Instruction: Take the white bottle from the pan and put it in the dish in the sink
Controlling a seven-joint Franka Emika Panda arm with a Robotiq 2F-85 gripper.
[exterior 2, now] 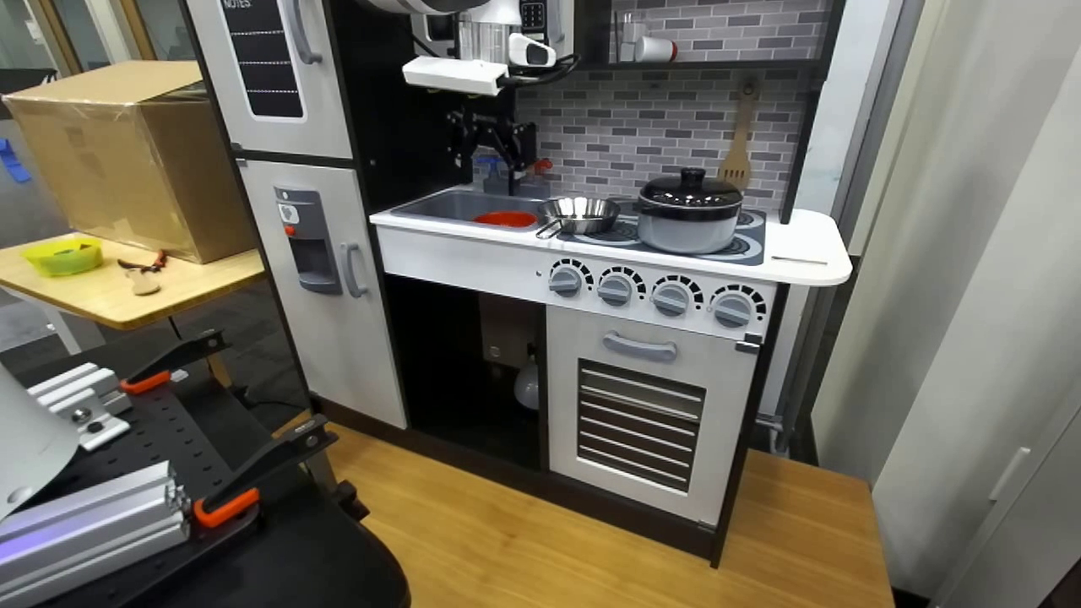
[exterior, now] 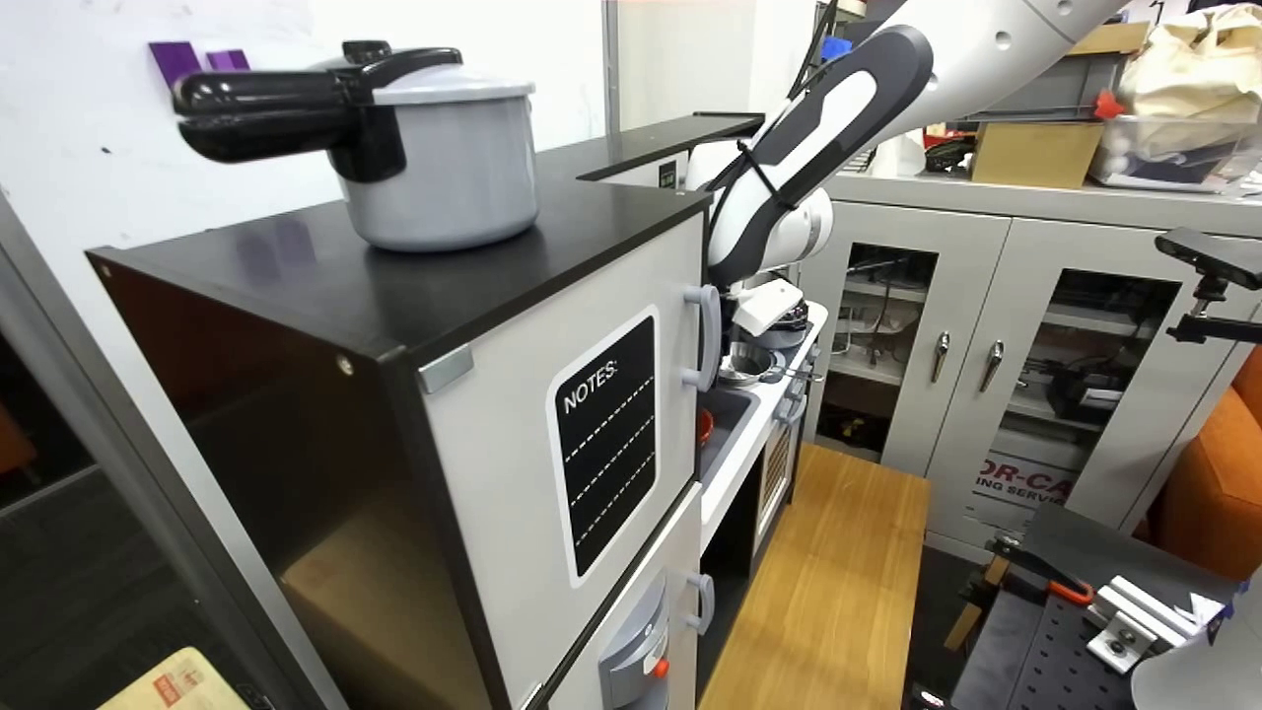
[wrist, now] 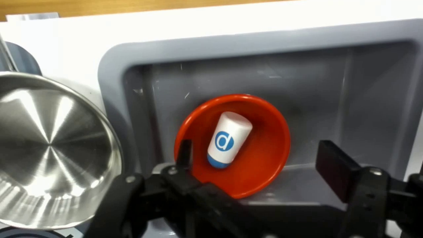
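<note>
One empty end effector (wrist: pixel 257 162), spread wide, above white bottle (wrist: pixel 229 139) in red dish (wrist: pixel 264 145)

In the wrist view, glare streaks the pan (wrist: pixel 49 132) and bleaches the counter (wrist: pixel 198 23); shadow edges the sink (wrist: pixel 330 86), and the gripper (wrist: pixel 257 161) looks dark and soft. Both exterior views are bright, though the open cupboard (exterior 2: pixel 448 363) lies dim.
</note>
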